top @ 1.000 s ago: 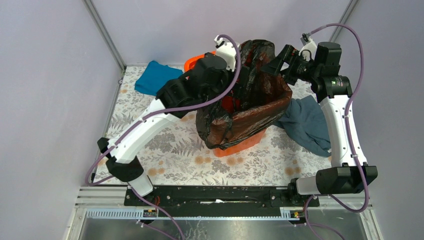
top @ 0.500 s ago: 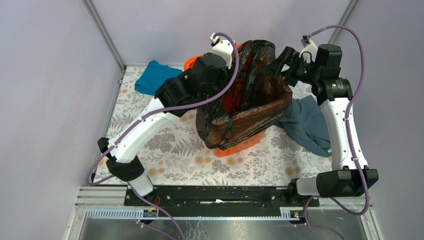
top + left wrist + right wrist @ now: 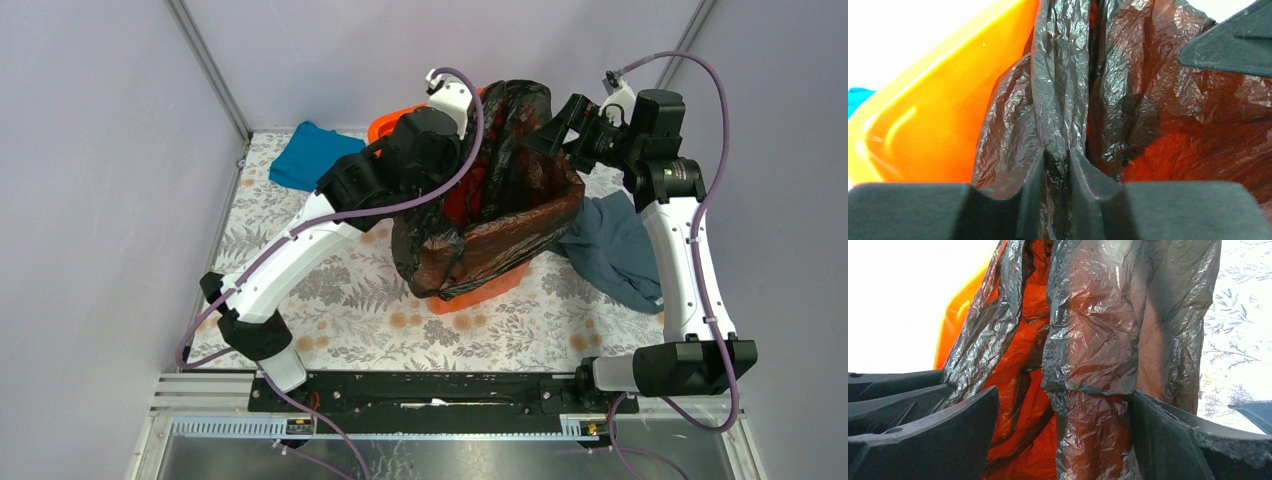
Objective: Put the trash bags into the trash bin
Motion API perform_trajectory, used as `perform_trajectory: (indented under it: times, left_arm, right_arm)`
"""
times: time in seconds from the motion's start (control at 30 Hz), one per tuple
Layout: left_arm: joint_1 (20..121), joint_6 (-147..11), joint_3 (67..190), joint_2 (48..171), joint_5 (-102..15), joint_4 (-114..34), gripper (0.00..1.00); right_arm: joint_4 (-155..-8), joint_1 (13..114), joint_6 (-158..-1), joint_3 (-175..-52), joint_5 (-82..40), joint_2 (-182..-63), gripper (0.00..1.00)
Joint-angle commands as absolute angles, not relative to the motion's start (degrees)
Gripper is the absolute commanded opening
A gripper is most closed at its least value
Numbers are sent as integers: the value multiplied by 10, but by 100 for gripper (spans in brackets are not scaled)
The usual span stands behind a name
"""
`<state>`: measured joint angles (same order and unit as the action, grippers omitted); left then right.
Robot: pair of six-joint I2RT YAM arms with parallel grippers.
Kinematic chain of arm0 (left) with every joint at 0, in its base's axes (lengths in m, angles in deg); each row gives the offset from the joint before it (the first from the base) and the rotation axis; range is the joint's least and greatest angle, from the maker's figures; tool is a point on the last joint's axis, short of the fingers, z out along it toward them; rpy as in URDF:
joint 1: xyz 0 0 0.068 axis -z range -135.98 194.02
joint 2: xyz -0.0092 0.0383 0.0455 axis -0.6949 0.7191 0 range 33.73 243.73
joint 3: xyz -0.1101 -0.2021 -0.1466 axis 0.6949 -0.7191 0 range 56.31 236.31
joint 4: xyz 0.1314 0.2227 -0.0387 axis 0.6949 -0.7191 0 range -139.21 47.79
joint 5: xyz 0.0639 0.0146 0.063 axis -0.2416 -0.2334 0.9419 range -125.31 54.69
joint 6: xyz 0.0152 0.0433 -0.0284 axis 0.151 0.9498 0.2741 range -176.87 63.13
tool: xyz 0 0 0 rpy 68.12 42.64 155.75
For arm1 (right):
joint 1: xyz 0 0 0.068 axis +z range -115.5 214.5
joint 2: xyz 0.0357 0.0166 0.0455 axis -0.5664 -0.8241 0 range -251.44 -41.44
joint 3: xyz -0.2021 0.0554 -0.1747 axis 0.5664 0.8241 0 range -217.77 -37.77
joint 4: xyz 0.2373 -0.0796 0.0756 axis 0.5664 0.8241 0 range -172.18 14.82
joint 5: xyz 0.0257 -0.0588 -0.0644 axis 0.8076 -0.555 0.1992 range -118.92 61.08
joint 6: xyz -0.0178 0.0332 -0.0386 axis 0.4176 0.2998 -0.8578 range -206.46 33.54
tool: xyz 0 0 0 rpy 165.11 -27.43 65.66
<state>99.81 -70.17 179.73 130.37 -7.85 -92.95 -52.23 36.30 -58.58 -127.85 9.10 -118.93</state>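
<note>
The black crinkled trash bag [image 3: 510, 200] is draped over and into the orange trash bin [image 3: 480, 290], its film rising above the rim at the back. In the left wrist view my left gripper [image 3: 1057, 152] is shut on a vertical fold of the bag [image 3: 1063, 75], right beside the bin's orange wall [image 3: 948, 100]. My right gripper [image 3: 1065, 392] is open wide at the bag's back right edge, and a hanging strip of the bag [image 3: 1098, 315] lies between its fingers. Seen from above, both grippers [image 3: 478, 125] [image 3: 552, 130] are at the bag's raised top.
A teal cloth [image 3: 310, 152] lies at the back left. A grey-blue cloth [image 3: 615, 245] is spread right of the bin, under my right arm. The floral table cover [image 3: 350, 300] ends at metal posts and grey walls on both sides.
My left gripper's jaws have closed onto the bag's fold, and the left arm has edged slightly toward the back. The right arm has hardly moved and stays open.
</note>
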Motion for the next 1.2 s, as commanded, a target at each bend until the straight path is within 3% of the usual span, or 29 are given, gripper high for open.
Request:
perform_trajectory:
  times: [0.0,0.13,0.4,0.67,1.17]
  left_arm:
    - [992,-692,1829,1302,-69,-920,24]
    - [968,-695,1807,1278,-85,-892,8]
    - [792,-753,1698,1207,-299,-794,0]
    - [628,-859,1538,1141,-511,-632,0]
    - [497,-956,1412,1150,-650,-477,2]
  right_arm:
    - [-533,364,-590,-1274,98,-1171,100]
    - [-536,364,-588,-1268,98,-1168,100]
    - [-545,364,-583,-1249,98,-1162,100]
    - [-545,364,-581,-1250,96,-1158,100]
    - [-560,364,-567,-1252,101,-1169,100]
